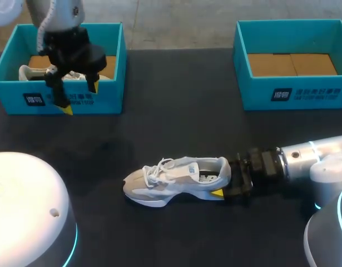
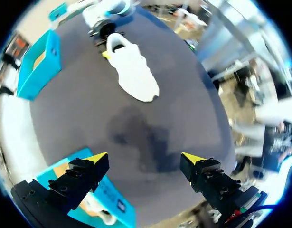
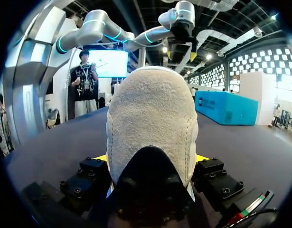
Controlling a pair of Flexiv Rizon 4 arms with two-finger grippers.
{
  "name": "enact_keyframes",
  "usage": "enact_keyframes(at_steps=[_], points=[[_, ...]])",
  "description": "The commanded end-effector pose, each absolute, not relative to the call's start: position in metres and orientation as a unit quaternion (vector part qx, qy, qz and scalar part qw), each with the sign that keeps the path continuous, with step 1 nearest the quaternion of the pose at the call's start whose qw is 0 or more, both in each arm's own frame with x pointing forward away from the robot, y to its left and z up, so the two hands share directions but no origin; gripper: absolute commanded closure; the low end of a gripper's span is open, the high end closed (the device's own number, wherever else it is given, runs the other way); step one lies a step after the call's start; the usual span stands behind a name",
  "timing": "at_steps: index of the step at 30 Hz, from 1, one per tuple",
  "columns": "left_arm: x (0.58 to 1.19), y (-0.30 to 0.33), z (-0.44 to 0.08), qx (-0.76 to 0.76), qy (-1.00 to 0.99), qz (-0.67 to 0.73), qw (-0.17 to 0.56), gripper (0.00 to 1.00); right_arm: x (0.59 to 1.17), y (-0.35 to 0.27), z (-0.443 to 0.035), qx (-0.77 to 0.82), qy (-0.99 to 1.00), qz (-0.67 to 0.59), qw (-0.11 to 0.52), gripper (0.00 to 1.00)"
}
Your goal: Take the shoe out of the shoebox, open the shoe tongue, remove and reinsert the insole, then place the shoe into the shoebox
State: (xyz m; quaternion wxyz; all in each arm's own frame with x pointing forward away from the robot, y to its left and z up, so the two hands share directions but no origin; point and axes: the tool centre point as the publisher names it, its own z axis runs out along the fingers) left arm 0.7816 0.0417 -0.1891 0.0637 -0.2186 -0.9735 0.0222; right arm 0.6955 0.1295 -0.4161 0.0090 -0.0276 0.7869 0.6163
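Near the bench's (image 1: 176, 122) middle the shoe (image 1: 176, 181) stands on its sole, your right tool (image 1: 225, 181) clamped on its heel. Your left tool (image 1: 79, 95) hangs spread over the far-left shoebox's (image 1: 15, 97) front wall. Opening the tongue (image 1: 182, 166) comes next, I judge, so that tool likely must cross to the shoe.

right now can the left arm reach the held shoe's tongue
Probably yes: the left gripper is open, bare table lies between it and the shoe, the right gripper holds only its heel.

shoe (image 1: 176, 178): rough suede-like heel, smooth cloth upper. Table (image 1: 176, 122) under it is matt and dark. Shoebox (image 1: 326, 94) right of the shoe: matt teal card, raw brown inside.
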Motion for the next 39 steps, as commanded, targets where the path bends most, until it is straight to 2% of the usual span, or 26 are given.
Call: enact_keyframes(at_steps=[1, 18, 28, 39], points=[[0.790, 0.033, -0.194, 0.156, -0.971, 0.114, 0.144, 0.00, 0.694, 0.129, -0.417, -0.027, 0.788, 0.615, 0.010, 1.00], [0.790, 0.033, -0.194, 0.156, -0.971, 0.114, 0.144, 0.00, 0.694, 0.129, -0.417, -0.027, 0.788, 0.615, 0.010, 1.00], [0.741, 0.000, -0.197, 0.416, -0.903, 0.087, 0.059, 0.00, 0.694, 0.129, -0.417, -0.027, 0.788, 0.615, 0.010, 1.00], [0.732, -0.033, -0.217, 0.531, -0.843, 0.061, 0.066, 0.00, 0.694, 0.129, -0.417, -0.027, 0.788, 0.615, 0.010, 1.00]])
